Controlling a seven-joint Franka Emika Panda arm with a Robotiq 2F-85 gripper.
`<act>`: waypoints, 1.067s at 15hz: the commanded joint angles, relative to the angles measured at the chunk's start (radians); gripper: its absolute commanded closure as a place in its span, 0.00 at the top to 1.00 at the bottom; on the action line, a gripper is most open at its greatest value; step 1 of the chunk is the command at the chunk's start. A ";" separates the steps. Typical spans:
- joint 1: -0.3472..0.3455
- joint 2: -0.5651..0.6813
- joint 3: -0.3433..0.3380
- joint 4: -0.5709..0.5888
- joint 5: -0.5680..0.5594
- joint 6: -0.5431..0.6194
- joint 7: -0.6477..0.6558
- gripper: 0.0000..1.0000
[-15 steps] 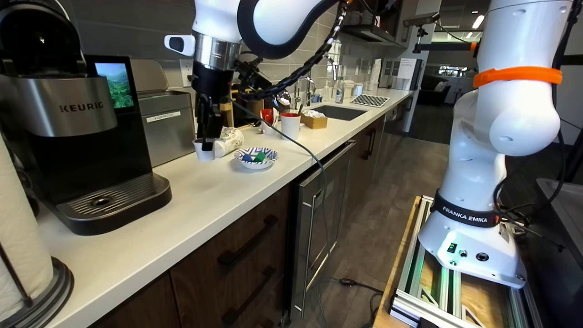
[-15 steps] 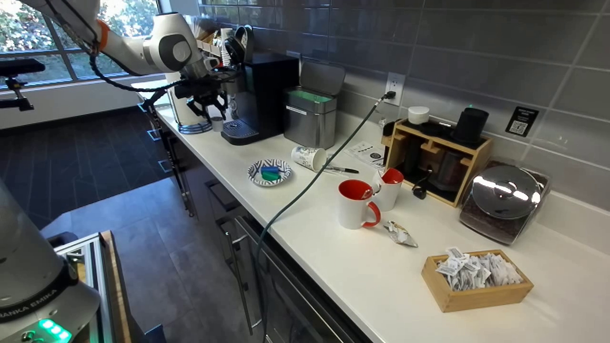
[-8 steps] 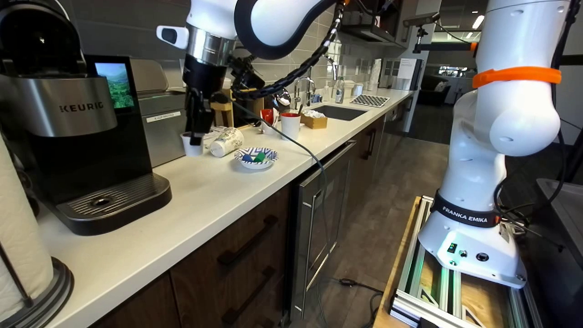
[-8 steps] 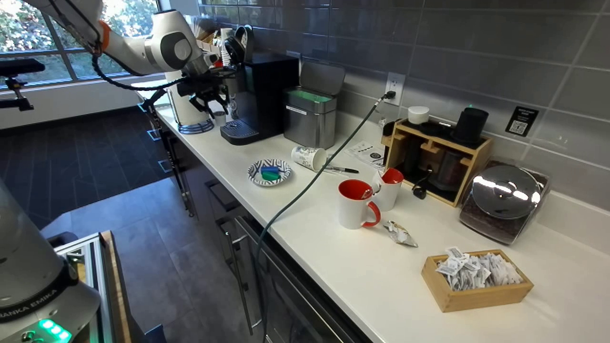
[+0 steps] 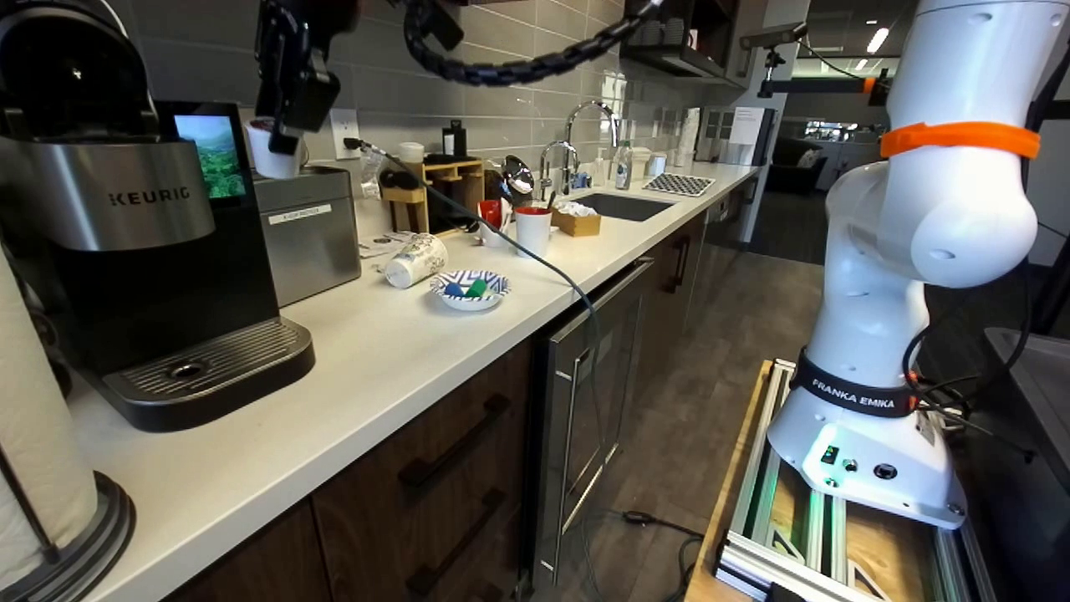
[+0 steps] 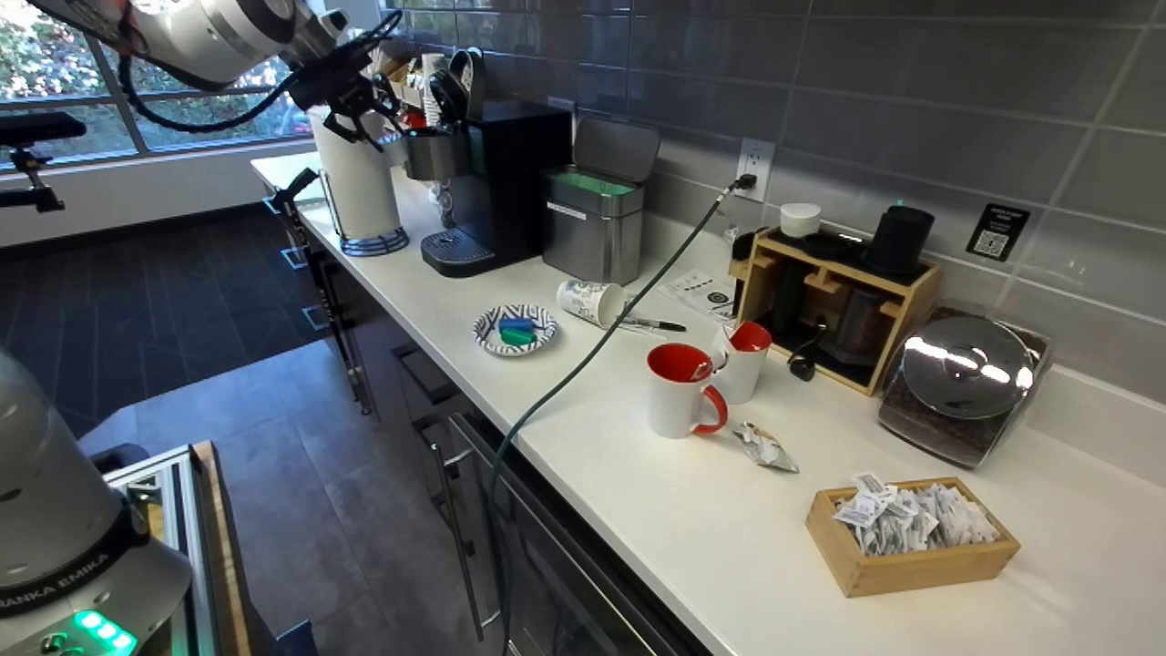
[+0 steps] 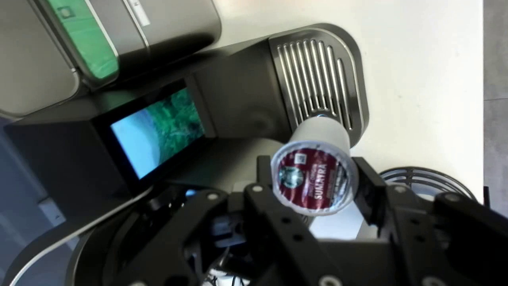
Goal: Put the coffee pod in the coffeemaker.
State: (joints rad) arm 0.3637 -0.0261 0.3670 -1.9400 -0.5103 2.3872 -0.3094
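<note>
Aloft, the coffee pod (image 7: 314, 176) sits pinched inside the gripper (image 7: 313, 171), touched from both sides.

It was a kitchen: a coffeemaker (image 5: 171, 267) stood near left on the worktop (image 5: 368, 347), with a sink (image 5: 629, 206) far along it.
</note>
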 commanded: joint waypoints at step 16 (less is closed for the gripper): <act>0.067 0.234 -0.016 0.336 -0.127 0.028 0.149 0.26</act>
State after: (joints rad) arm 0.3991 0.1754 0.3762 -1.6176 -0.5793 2.3609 -0.2485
